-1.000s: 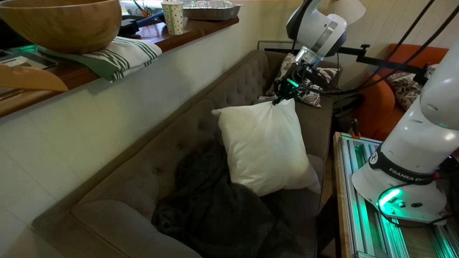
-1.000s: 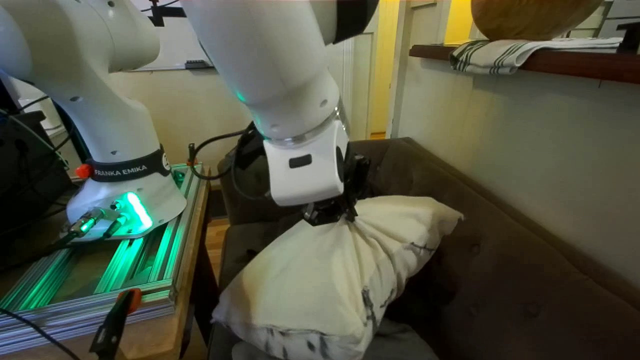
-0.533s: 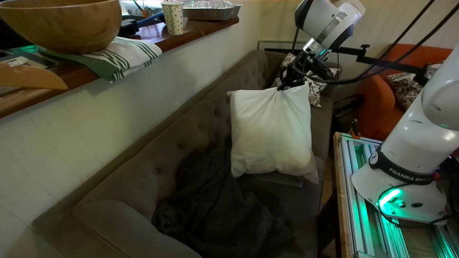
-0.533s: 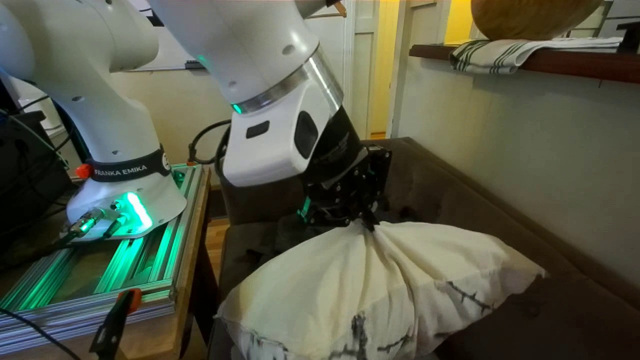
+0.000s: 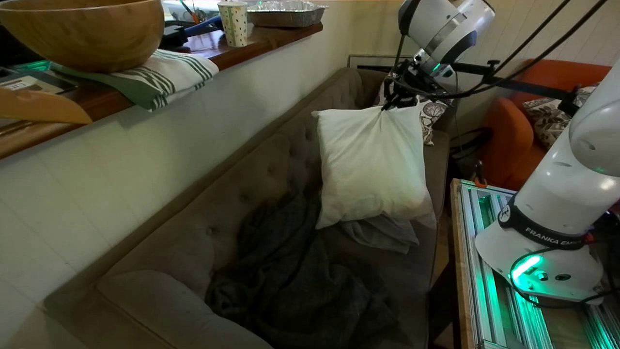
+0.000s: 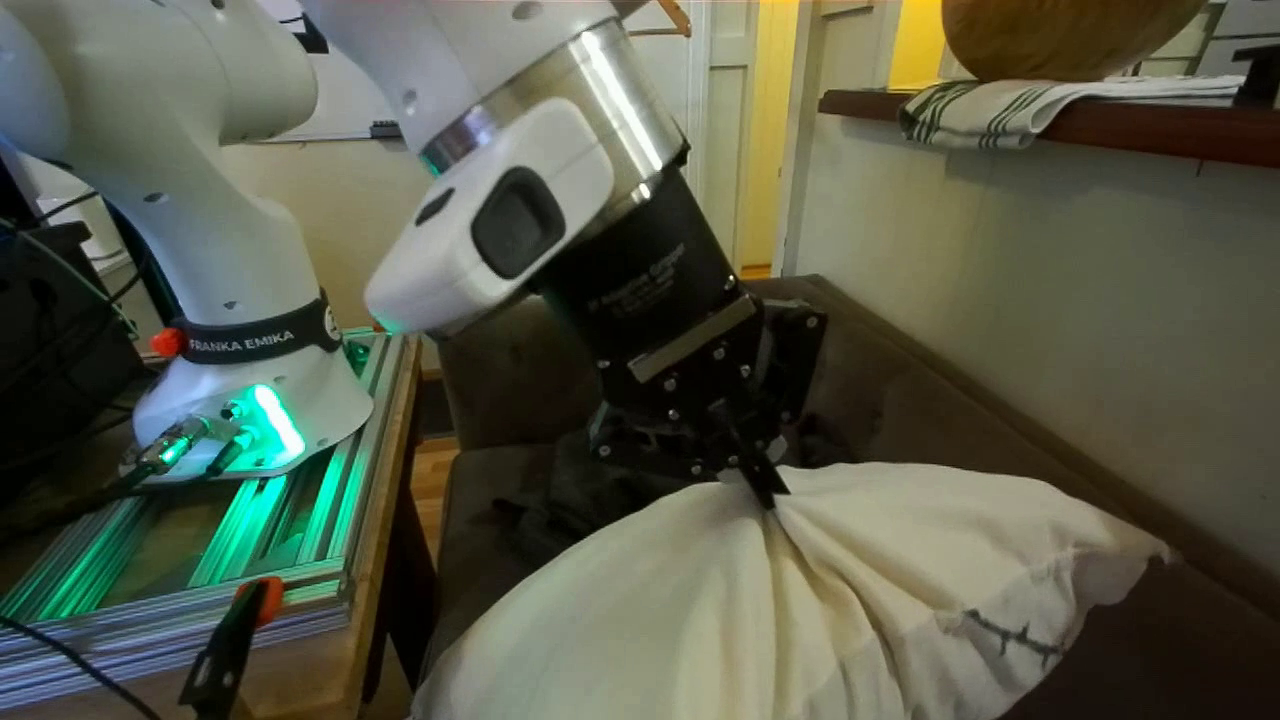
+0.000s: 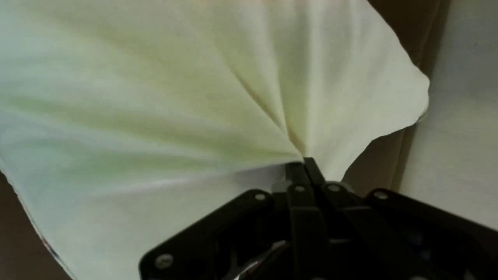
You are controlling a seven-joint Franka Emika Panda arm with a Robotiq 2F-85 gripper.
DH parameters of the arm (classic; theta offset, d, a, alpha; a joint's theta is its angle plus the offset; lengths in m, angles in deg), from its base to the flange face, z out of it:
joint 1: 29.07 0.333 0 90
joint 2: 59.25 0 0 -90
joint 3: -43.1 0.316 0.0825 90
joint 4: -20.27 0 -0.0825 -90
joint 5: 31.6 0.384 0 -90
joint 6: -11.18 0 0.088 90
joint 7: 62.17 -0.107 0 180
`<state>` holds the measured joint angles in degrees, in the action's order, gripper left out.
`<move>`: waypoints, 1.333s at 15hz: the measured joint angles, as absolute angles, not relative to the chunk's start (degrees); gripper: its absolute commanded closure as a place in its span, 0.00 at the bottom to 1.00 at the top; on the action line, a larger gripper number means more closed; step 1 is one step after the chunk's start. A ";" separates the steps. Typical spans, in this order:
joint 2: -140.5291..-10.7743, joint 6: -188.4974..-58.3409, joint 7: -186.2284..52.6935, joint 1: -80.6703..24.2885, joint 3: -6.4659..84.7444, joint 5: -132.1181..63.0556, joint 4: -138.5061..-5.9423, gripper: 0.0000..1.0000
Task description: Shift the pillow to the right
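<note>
The white pillow (image 5: pixel 373 167) hangs from my gripper (image 5: pixel 385 107) over the far half of the brown sofa (image 5: pixel 160 242). Its top edge is pinched and creased between the fingertips. The pillow also shows in an exterior view (image 6: pixel 680 610), where dark branch-like marks lie on its other face and its lower part is cut off by the frame. There the gripper (image 6: pixel 765 490) is shut on the edge. In the wrist view the pillow (image 7: pixel 167 109) fans out in folds from the closed fingertips (image 7: pixel 304 161). I cannot tell whether its lower edge touches the seat.
A dark blanket (image 5: pixel 295 295) lies on the sofa, and a grey cloth (image 5: pixel 380 232) lies under the pillow's lower edge. A patterned cushion (image 5: pixel 431 118) stands behind the gripper. A wooden ledge (image 5: pixel 271 46) with a bowl (image 5: pixel 87 34) runs above the sofa. The robot's table (image 5: pixel 465 271) stands alongside.
The gripper has carried the pillow farther along the sofa, toward the patterned cushion. The wrist has tilted. More of the grey cloth now shows below the pillow. The grip stays shut.
</note>
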<state>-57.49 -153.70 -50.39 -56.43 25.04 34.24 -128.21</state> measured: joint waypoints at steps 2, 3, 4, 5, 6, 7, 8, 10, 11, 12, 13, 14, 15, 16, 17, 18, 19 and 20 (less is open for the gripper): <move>-57.49 -156.75 -54.19 -56.58 25.02 34.24 -128.30 0.99; -57.49 -158.23 -56.30 -56.58 25.05 34.24 -128.41 0.99; -57.49 -159.64 -58.55 -56.54 25.15 34.24 -128.53 0.99; -57.49 -161.05 -60.89 -56.45 25.32 34.25 -128.66 0.99; -57.56 -162.56 -63.21 -56.26 25.70 34.60 -128.75 0.99; -57.79 -164.34 -65.36 -55.84 26.33 35.51 -128.74 0.96; -58.24 -166.20 -67.42 -55.23 27.14 36.68 -128.53 0.71; -60.47 -170.90 -71.90 -53.59 29.09 39.40 -126.66 0.66; -62.00 -173.56 -74.16 -52.69 30.15 40.68 -124.96 0.60; -63.82 -176.50 -76.52 -51.73 31.27 41.97 -123.22 0.55; -65.77 -179.36 -79.21 -50.21 31.81 42.45 -121.83 0.47; -67.84 -181.51 -81.67 -48.27 31.98 42.45 -120.81 0.41; -69.79 -181.95 -82.91 -46.53 32.24 42.45 -120.24 0.33; -71.52 -180.51 -83.14 -45.02 32.66 42.38 -120.15 0.27; -72.90 -178.10 -83.14 -43.77 33.13 42.37 -120.24 0.20; -73.91 -175.50 -83.14 -42.70 33.59 42.36 -120.42 0.12; -74.59 -172.70 -83.14 -41.78 33.99 42.32 -120.75 0.06; -75.00 -169.92 -83.14 -41.04 34.25 42.21 -121.20 0.01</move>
<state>-75.00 -169.92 -83.14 -41.04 34.25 42.21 -121.20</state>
